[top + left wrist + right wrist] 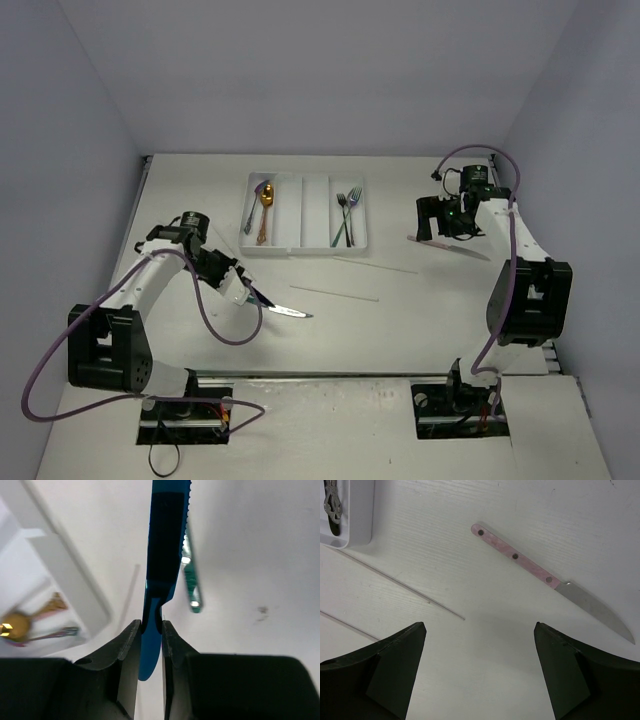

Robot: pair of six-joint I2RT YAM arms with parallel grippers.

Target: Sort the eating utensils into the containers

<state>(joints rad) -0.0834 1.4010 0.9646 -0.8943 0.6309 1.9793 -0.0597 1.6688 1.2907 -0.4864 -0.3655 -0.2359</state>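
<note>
Lying crosswise to the compartments of the white tray (305,215), the blue knife (162,555) is pinched at one end by the left gripper (150,630), with that tray farther out and to the right. The right gripper (479,630) is spread wide above a pink-handled knife (515,556) on the table (485,510).

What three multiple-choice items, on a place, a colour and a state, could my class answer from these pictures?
1. The pink-handled knife lies: A on the table, outside the tray; B inside the tray; C across the forks.
2. The serrated knife in the left gripper is: A gold; B blue; C pink.
3. The right gripper is: A shut on a fork; B shut on a stick; C open, empty.
Answers: 1 A, it lies flat on bare table; 2 B, blue shows between the closed fingers; 3 C, its fingers stand wide apart.
</note>
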